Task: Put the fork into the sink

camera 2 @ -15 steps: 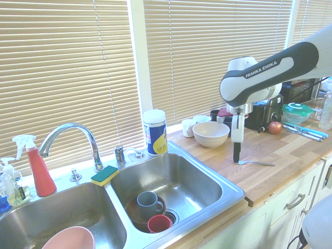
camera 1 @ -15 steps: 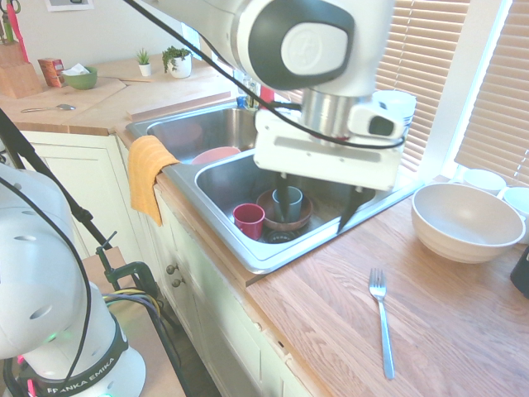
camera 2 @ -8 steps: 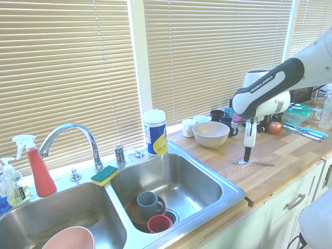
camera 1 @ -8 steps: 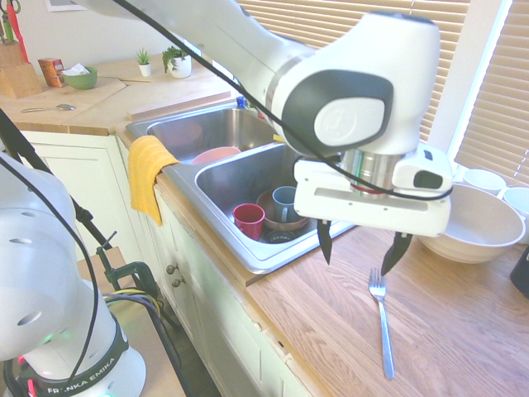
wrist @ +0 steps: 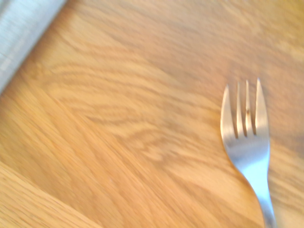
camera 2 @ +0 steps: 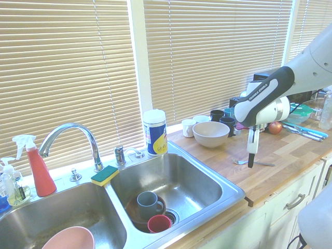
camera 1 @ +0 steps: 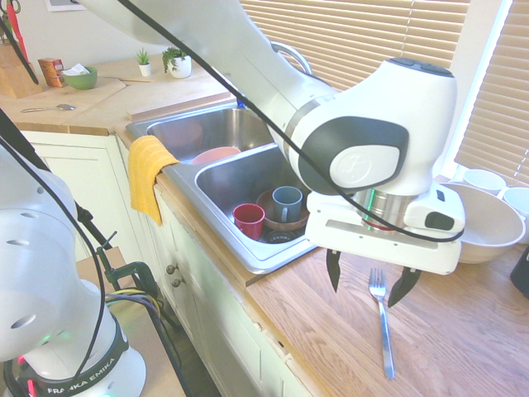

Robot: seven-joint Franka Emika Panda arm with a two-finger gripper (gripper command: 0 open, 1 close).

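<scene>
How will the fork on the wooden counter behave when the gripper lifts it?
The fork looks like solid metal, so it will probably stay stiff. Its smooth, shiny handle may slip or turn between the fingers. It lies flat, so rolling away seems unlikely.

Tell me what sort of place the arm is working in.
A kitchen, most likely: a double-basin sink with a curved faucet is set into the wooden counter, mugs sit in one basin, and a fork lies on the counter.
</scene>
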